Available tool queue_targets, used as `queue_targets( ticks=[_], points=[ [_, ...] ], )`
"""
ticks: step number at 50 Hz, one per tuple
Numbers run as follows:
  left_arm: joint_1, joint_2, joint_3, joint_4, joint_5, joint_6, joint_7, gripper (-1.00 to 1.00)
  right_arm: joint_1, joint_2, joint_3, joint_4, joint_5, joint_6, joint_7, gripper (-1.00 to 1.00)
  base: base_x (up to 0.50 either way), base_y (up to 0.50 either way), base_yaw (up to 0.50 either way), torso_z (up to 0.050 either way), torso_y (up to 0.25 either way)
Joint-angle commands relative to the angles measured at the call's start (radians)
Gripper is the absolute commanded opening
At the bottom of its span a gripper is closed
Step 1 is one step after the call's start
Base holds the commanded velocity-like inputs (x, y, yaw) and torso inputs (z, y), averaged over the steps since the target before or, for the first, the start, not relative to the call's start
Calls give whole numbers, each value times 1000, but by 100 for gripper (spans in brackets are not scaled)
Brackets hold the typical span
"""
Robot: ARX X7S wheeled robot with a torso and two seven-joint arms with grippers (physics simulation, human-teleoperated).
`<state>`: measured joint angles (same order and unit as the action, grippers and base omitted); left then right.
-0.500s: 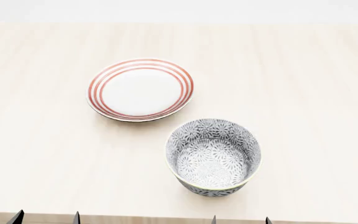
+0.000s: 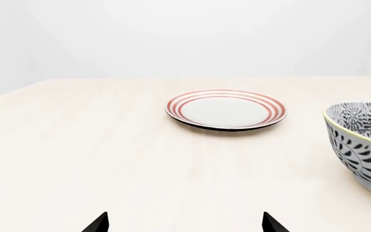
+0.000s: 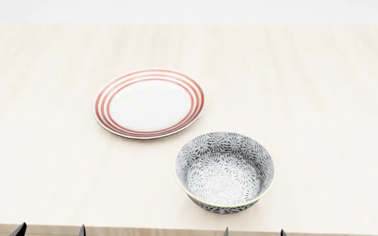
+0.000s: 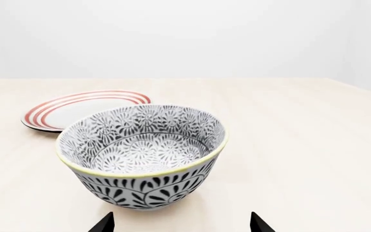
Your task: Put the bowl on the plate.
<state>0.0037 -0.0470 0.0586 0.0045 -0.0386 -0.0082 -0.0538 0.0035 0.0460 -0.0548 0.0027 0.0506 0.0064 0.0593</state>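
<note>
Bowl: the bowl (image 3: 225,172) stood upright on the table (image 3: 320,98), near its front edge and just right of the middle in the head view; grey-and-white floral pattern inside and out, thin yellowish rim, nothing in it.
Plate: the plate (image 3: 151,103) lay flat on the table at about 10 o'clock from the bowl, near it but not touching, with a narrow strip of tabletop between them; white centre with three red rings.
Task state: the bowl was not on the plate.
Left gripper: the left gripper (image 2: 184,223) showed only two dark fingertips set well apart, with nothing between them; the plate lay ahead of it and the bowl (image 2: 363,145) off to one side.
Right gripper: the right gripper (image 4: 181,223) likewise showed two dark tips spread wide and holding nothing, with the bowl (image 4: 143,154) just ahead of the gap and the plate (image 4: 82,110) beyond.
</note>
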Motion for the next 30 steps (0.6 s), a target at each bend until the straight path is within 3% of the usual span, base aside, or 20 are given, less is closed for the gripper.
queue_targets(
  ticks=[1, 15, 24, 30],
  points=[
    [1, 9, -8, 0, 12, -6, 8, 100, 1, -7, 7, 3, -6, 1, -8, 100, 0, 0, 0, 0, 0],
    [11, -18, 28, 27, -11, -5, -18, 100, 3, 18, -19, -13, 25, 13, 21, 100, 0, 0, 0, 0, 0],
    [41, -44, -51, 419, -21, 26, -102, 100, 11, 43, 82, -412, 55, -73, 117, 100, 0, 0, 0, 0, 0],
    [52, -62, -132, 618, -24, 23, -163, 100, 19, 43, 150, -531, 152, -70, 157, 100, 7, 0, 0, 0, 0]
  ],
)
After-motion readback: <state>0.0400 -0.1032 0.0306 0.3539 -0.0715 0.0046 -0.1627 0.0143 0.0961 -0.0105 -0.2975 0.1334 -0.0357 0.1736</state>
